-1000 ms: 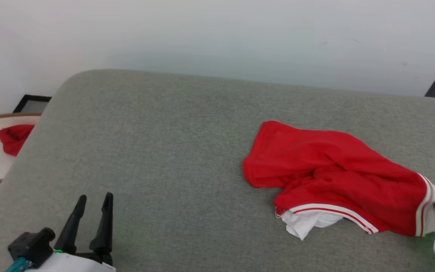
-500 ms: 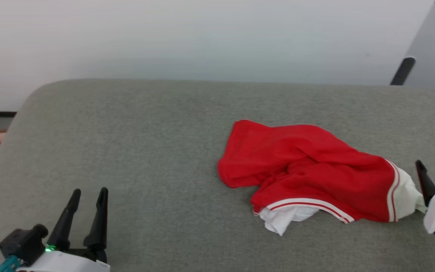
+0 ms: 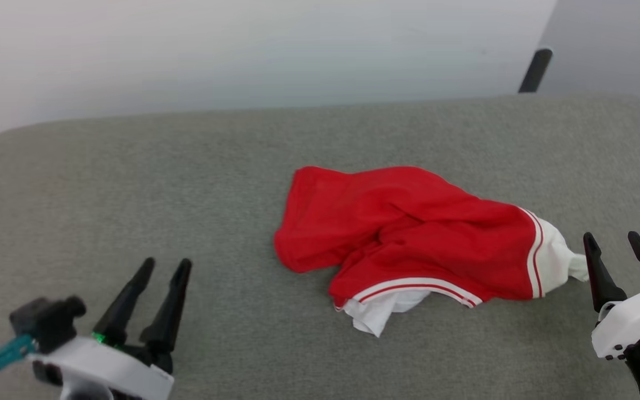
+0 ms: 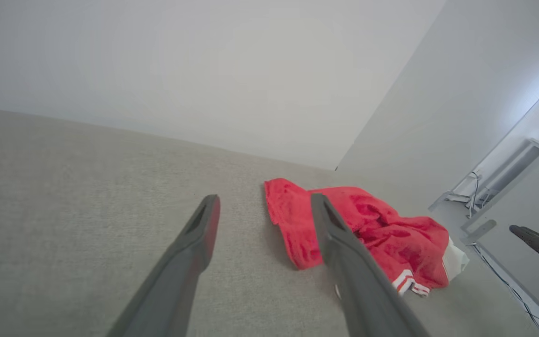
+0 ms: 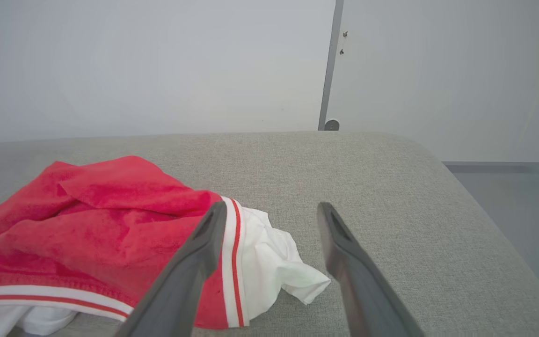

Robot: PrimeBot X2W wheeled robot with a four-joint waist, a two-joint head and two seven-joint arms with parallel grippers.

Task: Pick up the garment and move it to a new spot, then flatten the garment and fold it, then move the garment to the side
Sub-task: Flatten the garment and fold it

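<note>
R gripper (image 3: 611, 238) now off garment (image 3: 409, 233) sleeve, jaws apart; prob. drop done. L gripper (image 3: 166, 261) open too, moving. Flatten nxt.

One shirt (image 3: 409, 233), one grey cushion (image 3: 131, 194), and two grippers: the left gripper (image 3: 166, 261) and the right gripper (image 3: 611, 236), with two dark fingers (image 3: 125, 303) apiece, four altogether

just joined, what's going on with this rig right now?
Nothing is held. The red T-shirt lies crumpled on the grey upholstered surface. The right gripper, open, sits beside its white sleeve; the left gripper, open, is well apart from the shirt. Flattening and folding not yet done.
</note>
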